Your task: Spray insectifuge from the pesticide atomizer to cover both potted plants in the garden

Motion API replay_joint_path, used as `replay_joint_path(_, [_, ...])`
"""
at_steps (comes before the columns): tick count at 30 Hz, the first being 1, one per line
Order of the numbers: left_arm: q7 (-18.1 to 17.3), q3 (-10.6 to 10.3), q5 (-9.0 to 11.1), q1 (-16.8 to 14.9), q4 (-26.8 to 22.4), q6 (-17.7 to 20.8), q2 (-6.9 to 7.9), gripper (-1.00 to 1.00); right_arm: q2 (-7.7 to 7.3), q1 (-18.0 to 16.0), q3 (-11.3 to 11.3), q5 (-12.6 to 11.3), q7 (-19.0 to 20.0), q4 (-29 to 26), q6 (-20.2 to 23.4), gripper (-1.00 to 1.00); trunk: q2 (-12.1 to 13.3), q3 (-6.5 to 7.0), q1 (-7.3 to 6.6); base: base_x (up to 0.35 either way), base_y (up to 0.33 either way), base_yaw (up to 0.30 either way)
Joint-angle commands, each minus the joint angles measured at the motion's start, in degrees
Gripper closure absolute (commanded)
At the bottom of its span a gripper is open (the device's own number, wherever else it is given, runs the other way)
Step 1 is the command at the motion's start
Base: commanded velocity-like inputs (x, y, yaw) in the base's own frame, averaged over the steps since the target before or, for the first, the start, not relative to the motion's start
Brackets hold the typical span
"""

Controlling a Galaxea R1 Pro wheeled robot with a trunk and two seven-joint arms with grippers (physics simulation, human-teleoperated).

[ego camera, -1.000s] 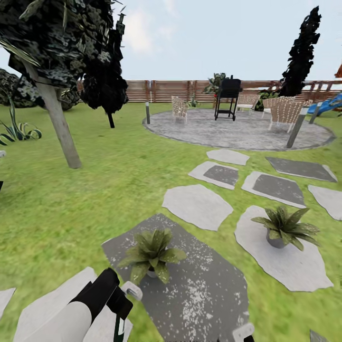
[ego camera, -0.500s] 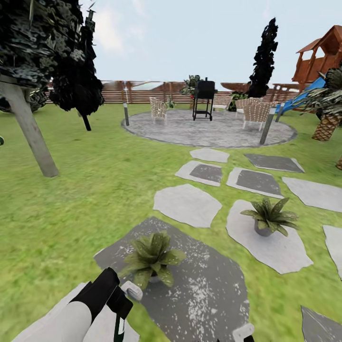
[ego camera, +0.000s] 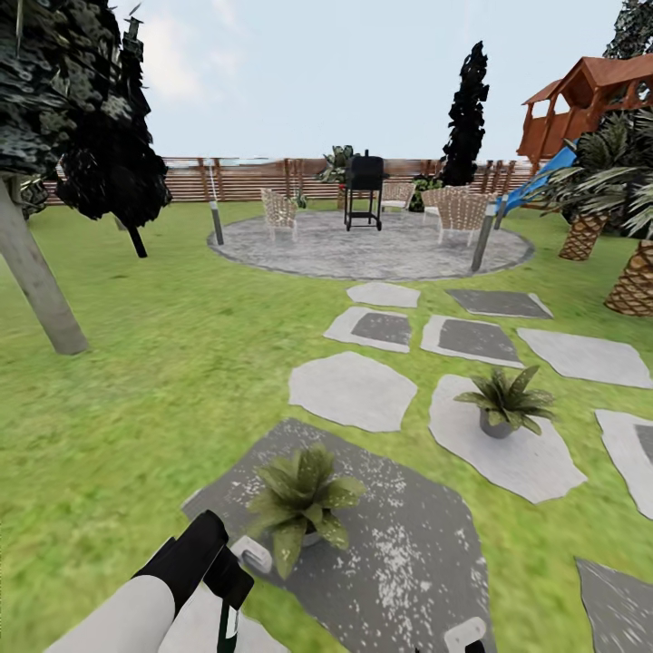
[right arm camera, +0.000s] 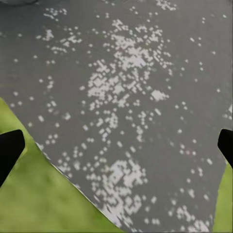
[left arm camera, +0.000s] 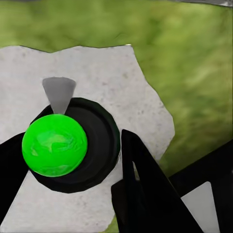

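Your left claw point(left arm camera: 92, 160) is clamped on the pesticide atomizer point(left arm camera: 73, 145), which you see end-on over a pale stepping stone point(left arm camera: 107, 82); from the head, the bottle point(ego camera: 227, 621) hangs just below the wrist. Take the dark speckled stone point(ego camera: 399, 544) as your landmark: one potted plant point(ego camera: 304, 499) sits on its near-left part, the other potted plant point(ego camera: 503, 404) stands on the pale slab beyond it. Your right claw point(right arm camera: 116, 145) hangs over that dark stone, fingers point(right arm camera: 9, 148) spread wide apart.
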Motion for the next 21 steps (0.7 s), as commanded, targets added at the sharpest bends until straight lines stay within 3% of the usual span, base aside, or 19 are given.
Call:
replay_joint_path(1, [-0.5, -0.1, -0.5, 0.0, -0.1, 0.1, 0.00, 1.00, -0.01, 0.0, -0.5, 0.4, 0.2, 0.0, -0.2, -1.00, 0.0, -0.05, 0.01, 0.155, 0.151, -0.003])
replay_joint_path(13, [-1.2, -0.8, -0.2, 1.2, 0.1, 0.3, -0.30, 1.00, -0.01, 0.0, -0.5, 0.4, 0.1, 0.0, -0.2, -1.00, 0.0, -0.05, 0.01, 0.018, 0.015, 0.000])
replay_joint_path(18, [-1.7, -3.9, -0.3, 0.6, 0.1, 3.9, -0.03, 1.00, -0.01, 0.0, -0.5, 0.4, 0.1, 0.0, -0.2, -1.00, 0.0, -0.05, 0.01, 0.000, 0.000, 0.000])
replay_joint_path(21, [-1.7, -4.3, -0.5, 0.0, -0.7, 7.1, -0.15, 1.00, -0.01, 0.0, -0.5, 0.4, 0.2, 0.0, -0.2, -1.00, 0.0, -0.05, 0.01, 0.000, 0.000, 0.000])
